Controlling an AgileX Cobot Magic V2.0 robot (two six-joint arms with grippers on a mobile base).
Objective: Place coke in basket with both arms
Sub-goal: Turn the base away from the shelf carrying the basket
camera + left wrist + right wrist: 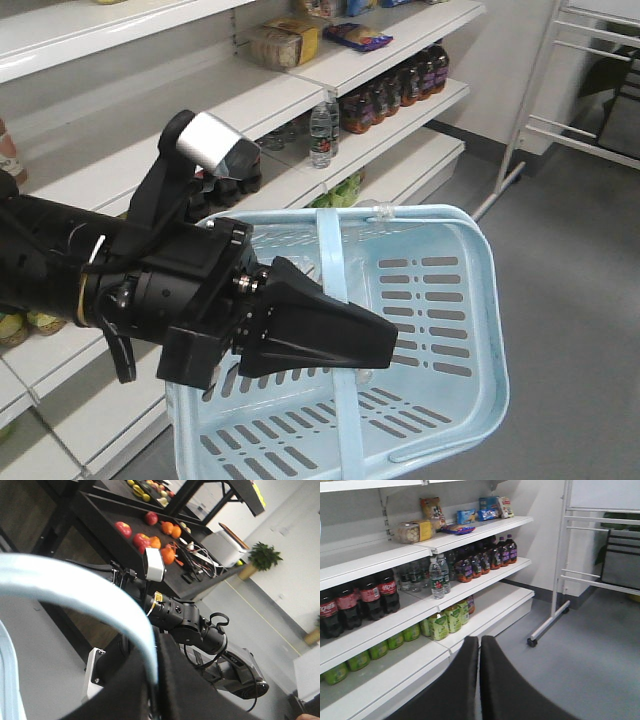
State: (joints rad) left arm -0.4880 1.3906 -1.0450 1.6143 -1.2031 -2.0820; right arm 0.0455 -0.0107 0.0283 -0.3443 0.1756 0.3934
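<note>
- The coke: I see it in the right wrist view. It is in neither of my tools, nor in the part of the basket (490, 290) that shows. The nearest candidates are the dark red-labelled bottles (370, 597) at the left end of the middle shelf (420, 614), and my target stands among them.
- The basket hangs tilted in the air beside the shelving, its mouth toward the front view. Its slotted floor is bare where I can see it.
- My left tool (154, 695) looks pinched on the strap handle (75, 587), which runs down into the slit between the tool's two dark halves. I judge this arm is carrying the basket.
- My right tool (392, 345) is pressed together on nothing, away from the basket.
- The step in hand, as I judge it, is fetching the bottle, so the task is barely begun.
- To do it well, I should spread the right tool before nearing the shelf and come in level at its front edge. Then I take one bottle by the body below the neck, without knocking its neighbours or the water bottles (437, 577) further along.
- Meanwhile the left grip should stay firm, with the basket's mouth turned up close under that shelf edge, so the bottle is lowered in, not dropped.
- The thin strap may slip or swing when the weight lands.
</note>
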